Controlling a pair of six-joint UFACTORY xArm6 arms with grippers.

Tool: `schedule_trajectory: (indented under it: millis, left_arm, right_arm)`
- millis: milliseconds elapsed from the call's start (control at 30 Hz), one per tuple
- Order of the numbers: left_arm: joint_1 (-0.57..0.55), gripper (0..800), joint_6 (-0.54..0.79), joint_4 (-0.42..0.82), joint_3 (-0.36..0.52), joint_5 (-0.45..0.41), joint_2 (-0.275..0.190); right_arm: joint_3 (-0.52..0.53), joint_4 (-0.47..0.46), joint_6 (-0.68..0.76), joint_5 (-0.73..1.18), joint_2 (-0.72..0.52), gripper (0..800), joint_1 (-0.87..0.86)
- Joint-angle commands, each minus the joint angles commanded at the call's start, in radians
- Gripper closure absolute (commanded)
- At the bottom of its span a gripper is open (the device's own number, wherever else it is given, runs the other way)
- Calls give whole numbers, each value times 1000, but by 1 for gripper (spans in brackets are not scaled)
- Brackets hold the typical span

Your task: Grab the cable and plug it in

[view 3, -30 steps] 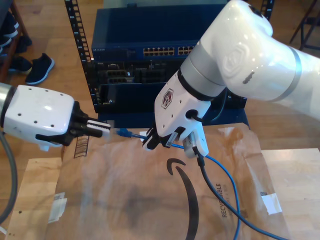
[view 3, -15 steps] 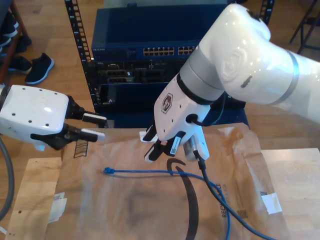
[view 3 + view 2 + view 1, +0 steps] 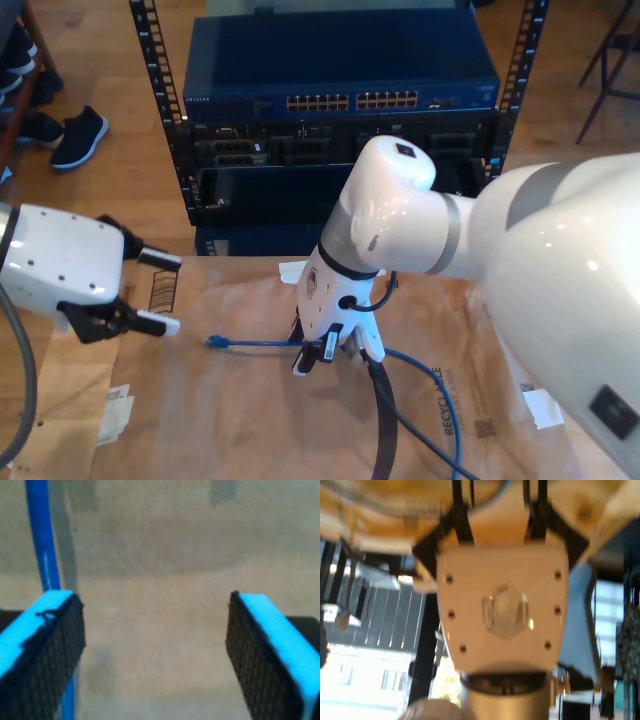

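Nothing plugged yet: Ethernet cable (image 3: 262, 344) lies loose on the brown paper (image 3: 230, 420), our second hand (image 3: 155, 645) part open beside it, our first hand (image 3: 497, 500) can't tell.

Looks like I'm set up in some kind of lab or network workshop. At 12 o'clock in the exterior view there's a black rack (image 3: 160, 110) holding a blue network switch (image 3: 340, 75) with rows of ports, with more gear stacked under it. My bench is a wooden table (image 3: 60, 400) with flattened brown packing paper (image 3: 230, 410) spread over it. The floor is wood, and somebody's dark shoes (image 3: 78, 137) sit at 10 o'clock.
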Motion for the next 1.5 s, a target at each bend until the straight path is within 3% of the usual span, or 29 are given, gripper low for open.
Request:
schedule_trajectory:
  millis: [333, 533, 667, 767, 900, 1000, 1133, 1233, 1367, 1500]
  left_arm:
    - [-2, 10, -2, 12, 9, -9, 3]
    - [-2, 10, -2, 11, 15, -9, 3]
    - [-2, 10, -2, 11, 15, -8, 3]
    - [-2, 10, -3, 11, 17, -5, 0]
    - [-3, 10, -40, 5, -5, 14, -3]
    - [-43, 11, -51, -15, -83, 94, 0]
    - [-61, 26, -49, -184, -158, 196, 5]
    - [-66, 30, -46, -284, -207, 249, 35]
    - [-103, 30, -48, -318, -256, 279, 51]
    - [-106, 62, -40, -342, -256, 359, 49]
  right_arm:
    - [-26, 0, -26, -58, 48, 418, 0]
    - [-25, 0, -26, -60, 52, 538, 0]
    - [-18, -2, -26, -68, 46, 750, -3]
    - [-9, -2, -23, -69, 23, 780, -8]
    - [49, -2, -20, -58, -138, 792, -25]
    - [117, 3, -17, 37, -330, 794, -101]
    - [180, 12, -12, 157, -522, 796, -198]
    - [193, 114, -14, 255, -606, 797, -235]
    - [190, 236, -17, 365, -672, 797, -356]
    - [181, 270, -18, 400, -681, 797, -367]
